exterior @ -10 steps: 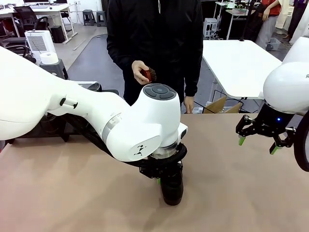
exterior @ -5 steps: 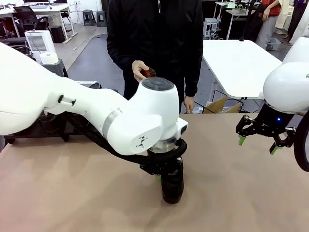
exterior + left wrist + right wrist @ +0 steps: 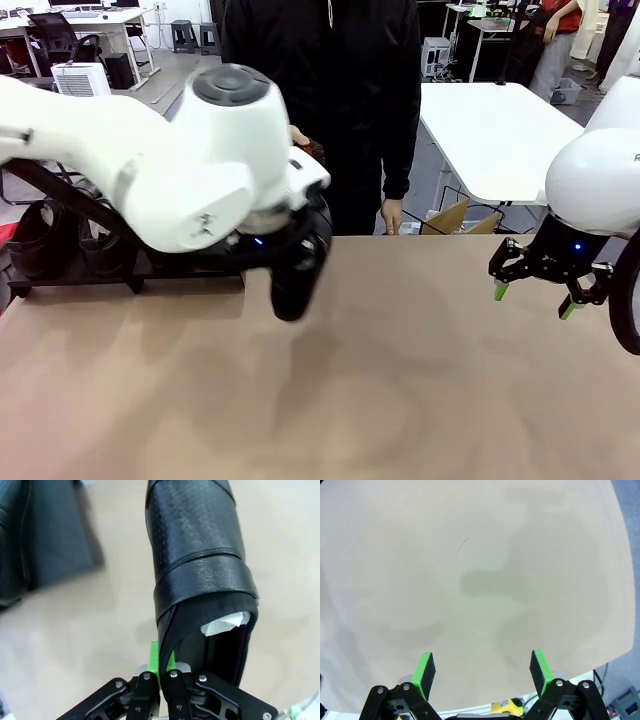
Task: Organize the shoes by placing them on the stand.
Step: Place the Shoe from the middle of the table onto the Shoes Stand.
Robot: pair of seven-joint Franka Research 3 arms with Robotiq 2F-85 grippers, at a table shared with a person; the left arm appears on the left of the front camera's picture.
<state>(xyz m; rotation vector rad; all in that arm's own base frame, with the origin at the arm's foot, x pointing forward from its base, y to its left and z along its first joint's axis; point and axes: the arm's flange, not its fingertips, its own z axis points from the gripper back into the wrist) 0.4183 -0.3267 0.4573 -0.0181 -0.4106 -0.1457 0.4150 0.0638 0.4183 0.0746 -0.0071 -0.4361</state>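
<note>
Bright, even light; soft shadows, motion blur, wide-angle edge distortion.

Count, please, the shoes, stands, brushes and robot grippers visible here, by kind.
Shoes: 4 (one shoe in the left gripper, three on the stand)
Stand: 1
Brush: 1, in the person's hand
Grippers: 2, counting the right gripper
Total: 8

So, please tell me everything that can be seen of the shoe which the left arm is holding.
The shoe is glossy black leather with fine perforations on the upper and a smooth band across it. White paper stuffing shows in its opening. The left pincer is shut on the rim of the opening. In the front view the shoe hangs toe down above the brown table, near the black stand.
</note>
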